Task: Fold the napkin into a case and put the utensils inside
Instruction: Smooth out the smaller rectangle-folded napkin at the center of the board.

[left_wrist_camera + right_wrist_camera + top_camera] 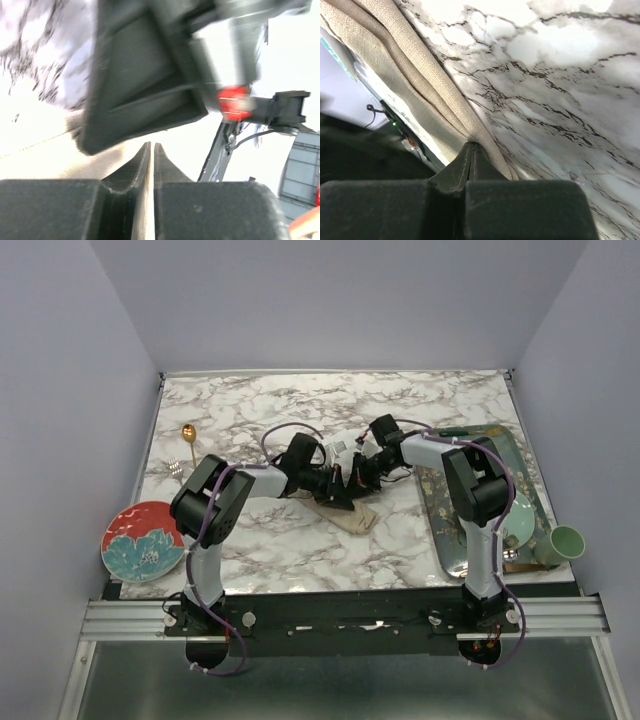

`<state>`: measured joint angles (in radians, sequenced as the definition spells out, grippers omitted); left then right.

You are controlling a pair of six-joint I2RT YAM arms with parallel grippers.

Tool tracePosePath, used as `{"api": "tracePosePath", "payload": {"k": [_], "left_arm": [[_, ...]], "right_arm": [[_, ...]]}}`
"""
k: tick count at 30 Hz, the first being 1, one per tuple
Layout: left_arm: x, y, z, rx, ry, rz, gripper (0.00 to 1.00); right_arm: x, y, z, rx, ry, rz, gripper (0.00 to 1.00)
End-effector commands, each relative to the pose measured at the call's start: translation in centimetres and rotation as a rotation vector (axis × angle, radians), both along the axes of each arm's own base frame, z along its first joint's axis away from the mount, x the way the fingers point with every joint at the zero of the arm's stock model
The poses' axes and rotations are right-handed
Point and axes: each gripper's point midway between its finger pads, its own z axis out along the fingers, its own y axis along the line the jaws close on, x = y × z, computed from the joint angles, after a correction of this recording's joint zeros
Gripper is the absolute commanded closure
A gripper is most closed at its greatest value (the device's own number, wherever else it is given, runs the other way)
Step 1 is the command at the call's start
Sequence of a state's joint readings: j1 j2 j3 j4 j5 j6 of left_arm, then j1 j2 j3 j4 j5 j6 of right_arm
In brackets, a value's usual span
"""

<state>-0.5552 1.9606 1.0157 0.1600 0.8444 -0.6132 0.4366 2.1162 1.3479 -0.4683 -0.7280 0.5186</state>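
Note:
The beige napkin lies bunched mid-table, partly under both grippers. My left gripper is shut, with a thin tan strip of napkin between its fingertips; more cloth shows to its left. My right gripper is shut on a folded edge of the napkin, its tips pinching the fold just above the marble. The two grippers almost touch; the right one fills the left wrist view. The gold spoon lies at the far left, with a small shiny piece, perhaps the fork, below it.
A red flowered plate sits at the front left corner. A patterned tray on the right holds a pale green plate. A green cup stands at the front right.

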Motion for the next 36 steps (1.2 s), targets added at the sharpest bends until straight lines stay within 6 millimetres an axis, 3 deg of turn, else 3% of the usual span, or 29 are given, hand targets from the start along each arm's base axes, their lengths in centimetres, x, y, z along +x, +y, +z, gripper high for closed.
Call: {"api": "tracePosePath", "payload": {"k": [1,2,4,6,9,16,19,25,27,30,36], "left_arm": [[1.2,0.4,5.3,-0.117,-0.159,-0.014,0.83],[0.4,1.1,5.6,-0.145,-0.121,-0.034,0.82],[1.5,3.5,5.9,-0.165,-0.079,0.009,0.82],[2.3,5.8,5.0,-0.141,-0.055,0.052,0.84],[2.7,7.3,2.9,-0.094,0.021,0.095,0.86],[3.9,8.0,-3.1,0.035,0.139,0.148,0.91],[3.7,8.4,-3.8,0.068,0.158,0.149,0.91],[3.2,8.8,-4.1,0.096,0.128,0.115,0.92],[3.2,8.8,-4.1,0.097,0.115,0.104,0.92],[3.1,8.9,-4.2,0.107,0.108,0.1,0.92],[2.9,8.8,-4.1,0.104,0.104,0.092,0.93]], "right_arm": [[-0.2,-1.7,-2.4,-0.126,-0.058,0.027,0.99],[0.0,-1.7,-2.3,-0.127,-0.07,0.033,0.99],[0.2,-1.7,-2.0,-0.129,-0.094,0.048,0.99],[0.2,-1.9,-2.2,-0.138,-0.097,0.052,0.99],[-0.1,-2.1,-2.5,-0.146,-0.094,0.064,0.99],[-0.1,-2.3,-2.2,-0.146,-0.126,0.098,0.99],[0.2,-1.6,-0.5,-0.103,-0.17,0.145,0.95],[1.5,-0.8,5.1,-0.026,-0.347,0.239,0.68],[1.9,-0.8,5.8,-0.025,-0.372,0.262,0.61],[2.5,-1.2,5.7,-0.06,-0.409,0.29,0.55],[3.4,-1.6,3.3,-0.107,-0.406,0.328,0.49]]}}
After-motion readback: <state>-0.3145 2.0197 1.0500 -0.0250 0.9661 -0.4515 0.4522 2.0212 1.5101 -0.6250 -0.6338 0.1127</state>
